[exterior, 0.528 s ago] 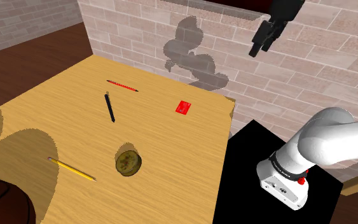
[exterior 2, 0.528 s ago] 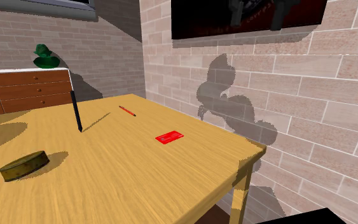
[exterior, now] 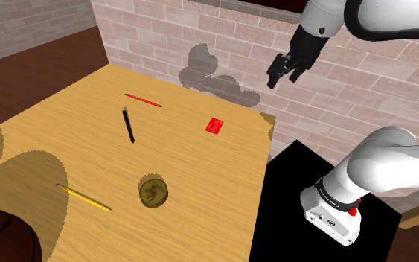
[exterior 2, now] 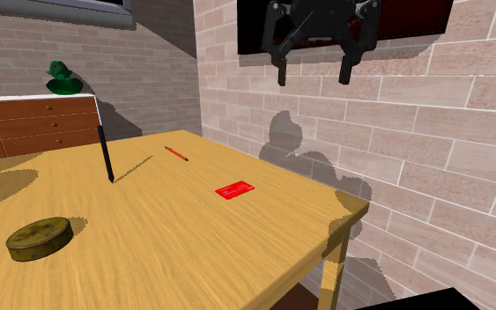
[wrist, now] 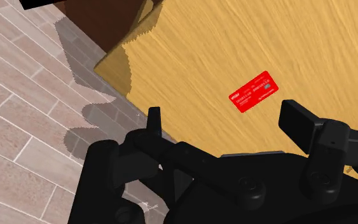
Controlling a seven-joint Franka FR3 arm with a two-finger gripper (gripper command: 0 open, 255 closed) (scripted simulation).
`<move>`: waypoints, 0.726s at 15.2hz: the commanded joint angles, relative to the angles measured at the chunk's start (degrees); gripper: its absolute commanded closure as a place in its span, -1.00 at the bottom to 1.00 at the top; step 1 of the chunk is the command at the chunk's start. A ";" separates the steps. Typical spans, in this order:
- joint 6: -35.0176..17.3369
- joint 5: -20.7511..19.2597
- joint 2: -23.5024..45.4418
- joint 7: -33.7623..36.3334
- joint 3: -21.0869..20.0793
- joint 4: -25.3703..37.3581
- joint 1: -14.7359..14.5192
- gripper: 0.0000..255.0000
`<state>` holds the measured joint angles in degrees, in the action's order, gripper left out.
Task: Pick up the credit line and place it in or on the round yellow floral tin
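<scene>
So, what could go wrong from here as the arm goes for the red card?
1. The red card lies flat on the table, so the open jaws of the gripper, high above it, may slide over it without catching an edge.
2. The card is fairly near the table's edge; a push could send it off.
3. The round tin is low; a released card might land beside it.

On the table [exterior: 200, 193], your card [exterior: 214, 125] lies near the wall [exterior: 163, 30]. From the card: pen [exterior: 129, 125] to the shoulder view's left, tin [exterior: 152, 190] well apart toward the camera, gripper [exterior: 282, 78] above.
</scene>
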<state>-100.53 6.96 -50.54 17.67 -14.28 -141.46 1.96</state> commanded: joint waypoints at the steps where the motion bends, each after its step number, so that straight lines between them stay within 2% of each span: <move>1: -4.26 0.80 -0.42 6.31 -4.21 -2.76 1.14 -1.00; 6: -14.78 2.06 2.80 22.64 -16.65 -6.43 5.26 -1.00; 9: -20.59 1.47 6.73 33.10 -25.15 -6.45 9.87 -1.00; 11: -24.02 0.28 9.82 40.39 -31.44 -5.59 14.27 -1.00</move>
<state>-122.38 7.94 -42.65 53.90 -42.42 -147.56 13.76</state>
